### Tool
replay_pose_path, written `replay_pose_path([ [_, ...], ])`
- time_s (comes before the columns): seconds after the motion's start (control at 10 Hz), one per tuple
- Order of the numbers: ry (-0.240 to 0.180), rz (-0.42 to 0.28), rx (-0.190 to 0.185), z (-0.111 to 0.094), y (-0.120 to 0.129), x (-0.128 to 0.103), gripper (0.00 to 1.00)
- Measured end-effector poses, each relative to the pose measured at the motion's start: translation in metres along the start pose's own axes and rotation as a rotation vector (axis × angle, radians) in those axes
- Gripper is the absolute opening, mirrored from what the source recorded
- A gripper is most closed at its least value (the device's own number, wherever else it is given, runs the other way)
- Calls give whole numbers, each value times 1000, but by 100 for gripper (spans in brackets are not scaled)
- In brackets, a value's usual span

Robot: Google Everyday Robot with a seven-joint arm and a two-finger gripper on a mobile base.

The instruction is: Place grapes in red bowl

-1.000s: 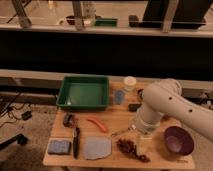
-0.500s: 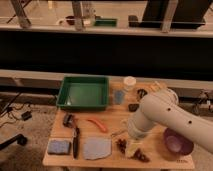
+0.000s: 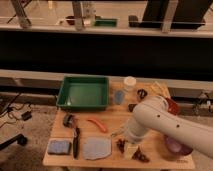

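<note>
Gripper (image 3: 131, 149) is still high up at the front of the bench (image 3: 112, 114), right over the grapes (image 3: 141, 156), jaws spread wide, with dark berries peeking out on either side and lying on the wood. The red bowl (image 3: 173, 106) sits back right, half hidden behind the white arm (image 3: 160, 122), well apart from the grapes. The purple bowl (image 3: 176, 147) is tucked under the arm's right side.
</note>
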Motion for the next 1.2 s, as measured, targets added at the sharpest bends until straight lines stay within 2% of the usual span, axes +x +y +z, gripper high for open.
replay_pose_path([
  [0.7,-3,13,-7,2,-1,3,80],
  [0.8,-22,45,-14,6,-4,10,80],
  [1.0,-51,107,-38,29,-10,28,80],
  [1.2,-79,156,-44,51,-18,44,80],
])
